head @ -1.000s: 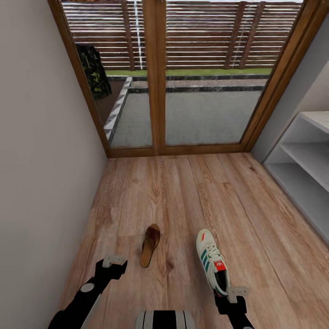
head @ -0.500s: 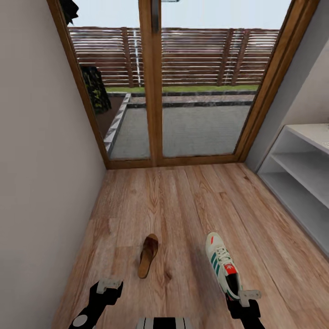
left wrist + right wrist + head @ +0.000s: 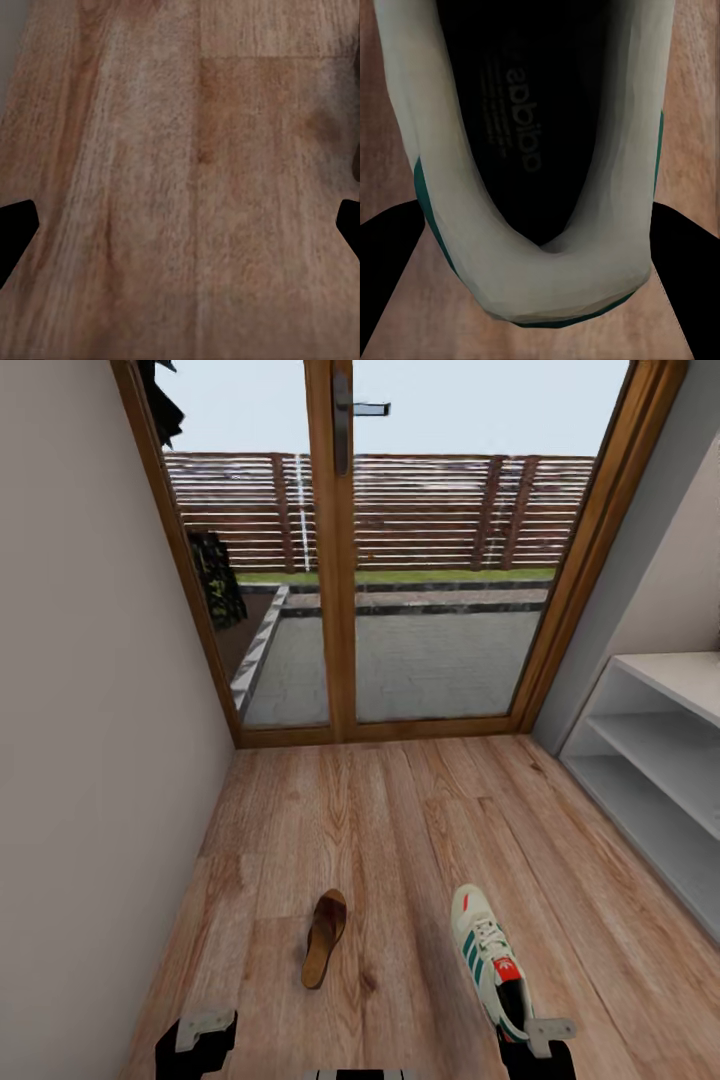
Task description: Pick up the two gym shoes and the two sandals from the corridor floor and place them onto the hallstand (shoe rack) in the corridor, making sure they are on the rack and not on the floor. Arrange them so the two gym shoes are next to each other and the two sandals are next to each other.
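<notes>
Sneaker [image 3: 487, 958] held off floor [image 3: 400, 830], toe toward glass door [image 3: 340, 550], heel in my right claw [image 3: 537, 1045]. My right wrist view: heel collar [image 3: 540, 247] sits between my fingers [image 3: 386, 247], clamped. Sandal [image 3: 324, 937] lies near, to left of sneaker. My left claw [image 3: 200, 1032] over bare planks, fingers wide. Rack [image 3: 660, 760] along right wall.

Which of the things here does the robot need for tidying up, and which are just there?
For the job:
- gym shoe, in the right gripper
- sandal, on the floor
- hallstand, shelves bare where they show
- corridor floor
- right gripper, fingers either side of the shoe's heel
- left gripper, over bare floor

Just there:
- glass door
- fence outside
- wall
</notes>
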{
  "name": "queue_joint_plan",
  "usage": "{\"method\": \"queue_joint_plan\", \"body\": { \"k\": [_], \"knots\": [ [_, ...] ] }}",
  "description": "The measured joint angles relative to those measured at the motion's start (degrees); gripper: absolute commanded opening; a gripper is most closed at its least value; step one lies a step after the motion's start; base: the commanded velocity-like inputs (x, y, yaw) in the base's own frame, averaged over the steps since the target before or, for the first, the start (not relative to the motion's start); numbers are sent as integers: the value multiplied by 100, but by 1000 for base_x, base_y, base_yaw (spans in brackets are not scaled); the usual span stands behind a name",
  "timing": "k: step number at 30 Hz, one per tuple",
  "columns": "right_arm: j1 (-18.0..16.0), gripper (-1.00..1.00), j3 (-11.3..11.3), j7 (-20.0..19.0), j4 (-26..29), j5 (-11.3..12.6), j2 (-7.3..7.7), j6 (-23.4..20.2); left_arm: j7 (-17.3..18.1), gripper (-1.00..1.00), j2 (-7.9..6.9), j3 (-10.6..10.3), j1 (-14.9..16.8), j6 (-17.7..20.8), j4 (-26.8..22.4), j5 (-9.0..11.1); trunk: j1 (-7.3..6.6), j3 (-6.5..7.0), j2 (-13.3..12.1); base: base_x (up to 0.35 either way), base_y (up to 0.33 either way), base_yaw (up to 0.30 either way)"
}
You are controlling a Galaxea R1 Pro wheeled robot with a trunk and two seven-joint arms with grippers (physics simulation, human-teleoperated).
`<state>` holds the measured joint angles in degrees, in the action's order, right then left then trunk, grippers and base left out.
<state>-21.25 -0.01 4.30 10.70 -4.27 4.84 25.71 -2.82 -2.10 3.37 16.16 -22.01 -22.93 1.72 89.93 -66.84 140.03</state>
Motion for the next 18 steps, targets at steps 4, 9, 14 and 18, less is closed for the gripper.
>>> {"method": "queue_joint_plan", "body": {
  "k": [4, 9, 14, 18],
  "knots": [
    [0, -100, -8, 4, -184, 20, 4, 586, -225, 100, 11, -1, -1, -3, 4, -2, -88, 107, -160, 0, 0, -59],
    [0, -100, -4, 7, -292, 22, 0, 772, -275, 100, 19, -8, -1, -4, 4, -11, -198, 236, -361, 0, 0, -42],
    [0, -100, -7, 8, -294, 17, -1, 796, -283, 100, 17, -9, -2, -4, 4, -12, -307, 334, -562, 0, 0, -7],
    [0, -100, -8, 6, -298, 14, 0, 801, -289, 100, 17, -9, -2, -4, 4, -12, -395, 408, -722, 0, 0, -1]
  ]
}}
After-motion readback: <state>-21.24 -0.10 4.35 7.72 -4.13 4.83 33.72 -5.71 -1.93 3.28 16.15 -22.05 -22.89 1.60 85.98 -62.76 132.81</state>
